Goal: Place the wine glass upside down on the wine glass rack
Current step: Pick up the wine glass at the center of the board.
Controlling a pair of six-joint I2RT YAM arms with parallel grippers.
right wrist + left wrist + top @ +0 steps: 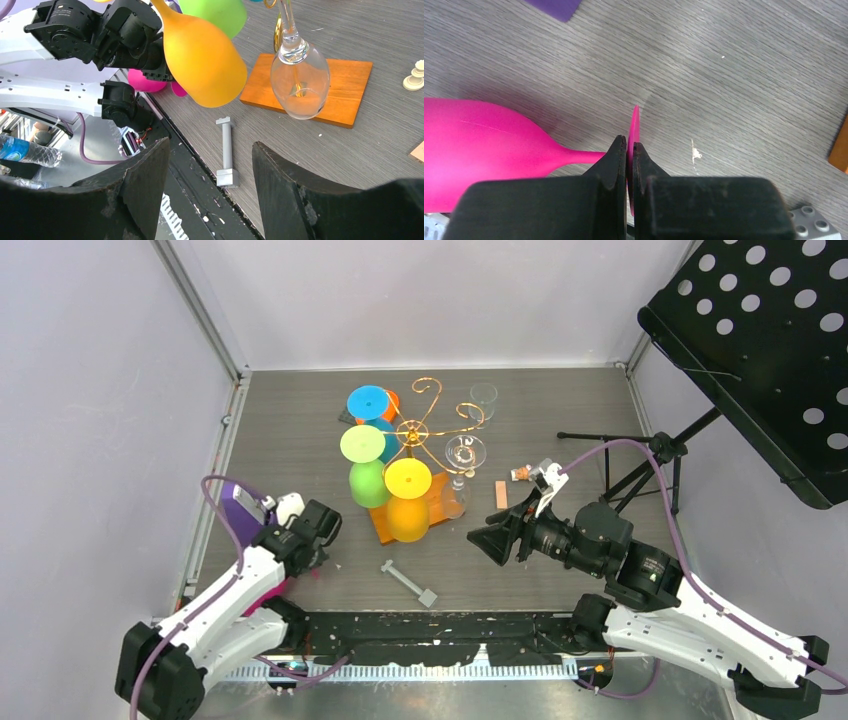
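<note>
A pink wine glass (484, 145) lies on its side on the table by the left arm, and also shows as a pink wine glass (142, 81) in the right wrist view. My left gripper (630, 145) is shut on the thin edge of its round foot (634, 122); from above, the left gripper (314, 552) covers most of it. The wine glass rack (428, 425), gold wire on an orange base (350, 80), stands mid-table. Several coloured glasses and a clear one (465, 452) hang on it upside down. My right gripper (492, 540) hovers open and empty, right of the rack.
A grey bar with square ends (408, 583) lies near the front edge. A clear tumbler (484, 398) stands behind the rack. A purple object (240, 505) is beside the left arm, and a small wooden block (501, 494) right of the rack. A black music stand (760, 350) overhangs the right side.
</note>
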